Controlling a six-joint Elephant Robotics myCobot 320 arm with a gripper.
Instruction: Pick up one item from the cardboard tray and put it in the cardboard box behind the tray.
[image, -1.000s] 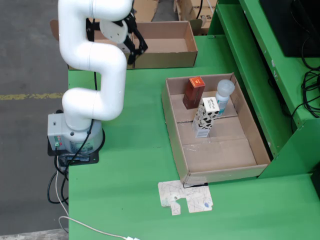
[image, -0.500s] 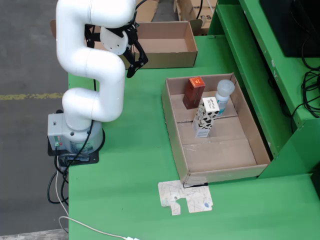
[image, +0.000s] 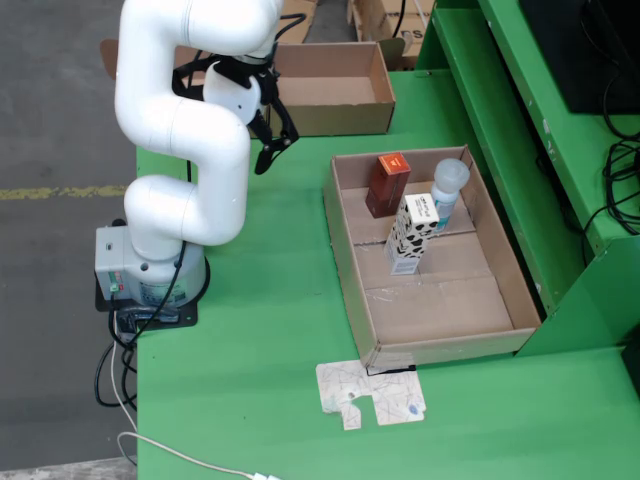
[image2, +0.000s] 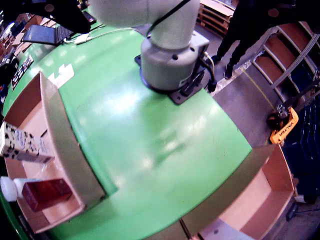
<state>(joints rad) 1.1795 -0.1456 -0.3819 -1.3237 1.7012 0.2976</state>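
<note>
**Clerk:** Stock on the green table (image: 270, 330), fixed view. One white arm (image: 185, 120) on a grey base (image: 140, 270) at the table's left edge. One black gripper (image: 272, 135), hanging over bare green surface between the cardboard box (image: 335, 90) at the back and the cardboard tray (image: 430, 255) to the right. Touching nothing.

**Checker:** Fingers?

**Clerk:** Nothing held between them. They stand wide apart; they read as one dark shape from this angle, but the riding view shows them at its top corners.

**Checker:** Tray contents?

**Clerk:** Three items, all at the tray's far end. One brown-red carton (image: 388, 185), upright, near the back wall. One white bottle (image: 448, 192) with a teal label, just to its right. One black-and-white patterned carton (image: 410, 235), upright, just in front of the other two. The near half of the tray floor is bare cardboard.

**Checker:** Box?

**Clerk:** Open top, well apart from the tray, at the table's back edge. Its visible floor shows plain cardboard; the arm hides its left part.

**Checker:** Sundries?

**Clerk:** One flat, printed cut-out sheet (image: 370, 393) on the table, just in front of the tray's near wall. One white cable (image: 170, 450) trailing at the lower left.

**Checker:** Riding view?

**Clerk:** Looks down on the table (image2: 150, 150), the base (image2: 172, 65), the tray (image2: 65, 145) at the left with the brown-red carton (image2: 45, 192) and patterned carton (image2: 22, 145), and the box (image2: 255, 195) at the lower right.
</note>
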